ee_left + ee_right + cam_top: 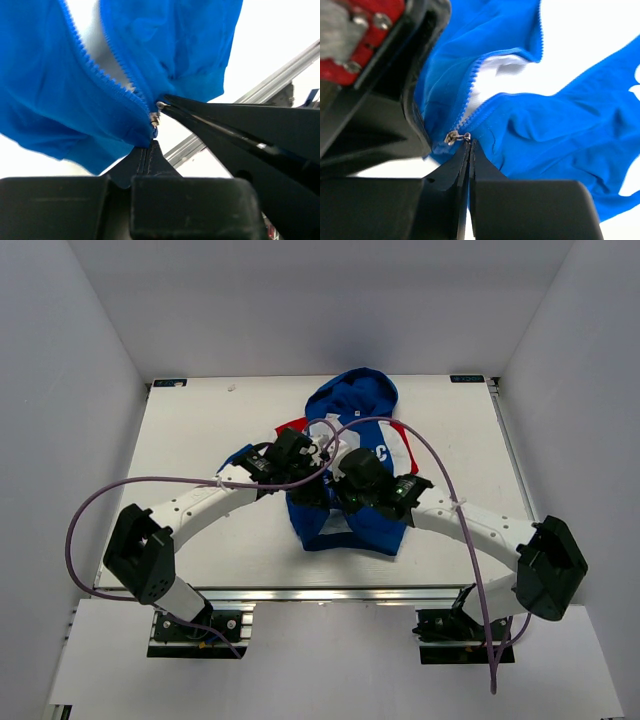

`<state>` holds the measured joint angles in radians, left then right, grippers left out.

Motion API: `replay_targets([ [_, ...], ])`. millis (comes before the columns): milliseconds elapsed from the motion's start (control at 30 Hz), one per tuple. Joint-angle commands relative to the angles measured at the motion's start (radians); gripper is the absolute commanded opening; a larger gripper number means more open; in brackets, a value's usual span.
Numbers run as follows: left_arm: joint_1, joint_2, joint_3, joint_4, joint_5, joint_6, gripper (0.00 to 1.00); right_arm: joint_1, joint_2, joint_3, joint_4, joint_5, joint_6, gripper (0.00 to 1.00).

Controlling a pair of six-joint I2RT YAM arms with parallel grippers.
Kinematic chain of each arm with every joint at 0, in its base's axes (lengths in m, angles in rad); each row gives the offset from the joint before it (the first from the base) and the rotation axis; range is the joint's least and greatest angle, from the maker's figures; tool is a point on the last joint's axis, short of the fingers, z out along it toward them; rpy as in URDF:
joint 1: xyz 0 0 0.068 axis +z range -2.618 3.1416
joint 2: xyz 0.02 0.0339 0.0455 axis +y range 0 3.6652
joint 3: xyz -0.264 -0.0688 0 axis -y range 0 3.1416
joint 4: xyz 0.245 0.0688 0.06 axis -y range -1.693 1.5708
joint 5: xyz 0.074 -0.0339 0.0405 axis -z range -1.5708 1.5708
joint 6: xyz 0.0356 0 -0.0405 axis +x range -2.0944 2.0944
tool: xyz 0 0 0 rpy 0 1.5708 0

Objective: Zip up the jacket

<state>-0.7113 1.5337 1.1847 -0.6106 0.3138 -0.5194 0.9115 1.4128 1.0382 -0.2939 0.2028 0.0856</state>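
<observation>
Clearly, your two claws are set up as a pair: one to anchor, one to pull. The jacket lies mid-counter, hood toward the far edge and hem toward the near edge, and both arms meet over its lower front. Your left claw is clenched, its tips nipping the blue hem right under the slider. That grip is there to pin the foot of the zip, so the cloth cannot ride up with the slider. Your right claw is clenched too, and it looks to have the small metal pull between its tips, close beside the left claw. The two rows of teeth join at the slider and gape apart above it, with white lining showing between, so the zip is barely begun. The next move, I judge, calls for opening the left claw to let go of the hem, then closing it again. A sideways tug could jam cloth in the slider.
</observation>
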Motion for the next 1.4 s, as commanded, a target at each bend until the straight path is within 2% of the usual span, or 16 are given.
replay_targets([
  [0, -0.024, -0.017, 0.032, -0.193, -0.033, 0.038, 0.00, -0.076, -0.055, 0.068, -0.032, -0.105, -0.081, 0.00],
  [67, -0.022, -0.015, 0.085, -0.163, -0.073, 0.048, 0.00, -0.076, -0.066, 0.075, -0.086, -0.220, -0.090, 0.00],
  [167, -0.022, -0.036, 0.115, -0.107, -0.162, 0.038, 0.30, -0.083, -0.084, 0.068, -0.131, -0.267, -0.093, 0.00],
  [267, -0.022, -0.087, 0.081, -0.063, -0.145, 0.019, 0.61, -0.117, -0.097, 0.068, -0.134, -0.317, -0.049, 0.00],
  [333, -0.022, -0.119, 0.052, -0.051, -0.124, 0.013, 0.73, -0.152, -0.097, 0.069, -0.129, -0.409, -0.028, 0.00],
  [433, -0.024, -0.168, 0.006, -0.061, -0.105, 0.053, 0.78, -0.177, -0.083, 0.068, -0.126, -0.515, -0.017, 0.00],
  [500, -0.024, -0.202, -0.010, -0.067, -0.087, 0.143, 0.96, -0.189, -0.075, 0.080, -0.145, -0.552, -0.015, 0.00],
  [533, -0.030, -0.228, -0.038, -0.052, -0.113, 0.163, 0.98, -0.201, -0.072, 0.083, -0.152, -0.583, -0.020, 0.00],
  [600, -0.042, -0.253, -0.051, -0.029, -0.124, 0.266, 0.98, -0.218, -0.066, 0.100, -0.168, -0.606, -0.017, 0.00],
  [767, -0.119, -0.331, -0.079, 0.083, -0.277, 0.468, 0.98, -0.283, -0.043, 0.138, -0.197, -0.720, -0.007, 0.00],
  [833, -0.119, -0.342, -0.100, 0.132, -0.272, 0.571, 0.98, -0.312, -0.029, 0.154, -0.205, -0.773, 0.006, 0.00],
  [1033, -0.129, -0.334, -0.126, 0.207, -0.234, 0.706, 0.98, -0.345, 0.002, 0.206, -0.237, -0.810, 0.025, 0.00],
  [1367, -0.149, -0.213, -0.059, 0.213, -0.298, 0.848, 0.98, -0.379, 0.035, 0.283, -0.271, -0.861, 0.052, 0.00],
])
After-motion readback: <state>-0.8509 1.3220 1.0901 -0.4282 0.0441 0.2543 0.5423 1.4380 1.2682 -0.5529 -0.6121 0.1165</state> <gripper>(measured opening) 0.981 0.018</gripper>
